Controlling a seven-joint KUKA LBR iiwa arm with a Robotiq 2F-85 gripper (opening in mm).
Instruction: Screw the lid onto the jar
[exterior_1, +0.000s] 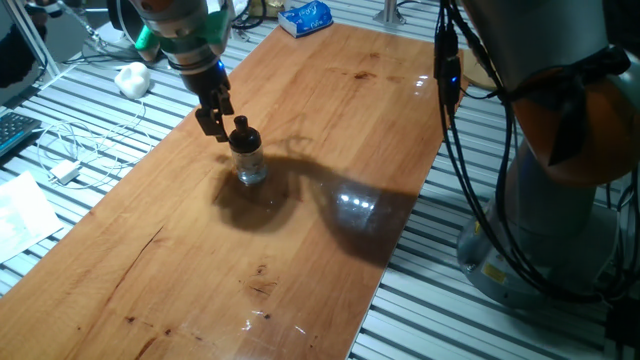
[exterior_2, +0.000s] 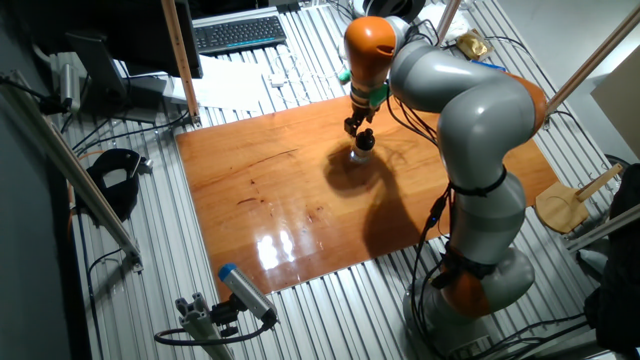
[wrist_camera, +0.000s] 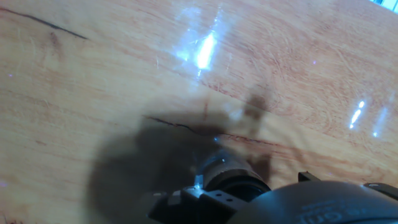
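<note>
- Wooden and glossy, the surface (exterior_1: 300, 230) lay on a slatted metal bench; bright reflections showed on its varnish.
- Near the middle of its far half stood the jar (exterior_1: 250, 165), upright on the wood, its clear glass body visible under a dark top.
- The lid (exterior_1: 241, 131) sat on the jar's neck, its narrower knob uppermost; whether it was threaded tight could not be told.
- The pincer (exterior_1: 214, 122) hung just beside the lid, on the side nearer the bench's cables, its black fingers (exterior_1: 205, 121) spread and close to the cap; whether they touched it could not be told.
- From the other fixed view the pincer (exterior_2: 356, 122) sat directly above the jar (exterior_2: 363, 150), under the orange wrist segment.
- The hand view was blurred; a round dark shape, apparently the lid (wrist_camera: 239, 183), appeared at the bottom edge with the fingers' shadow on the wood.
- A blue-and-white packet (exterior_1: 305, 17) lay at the far end of the wood.
</note>
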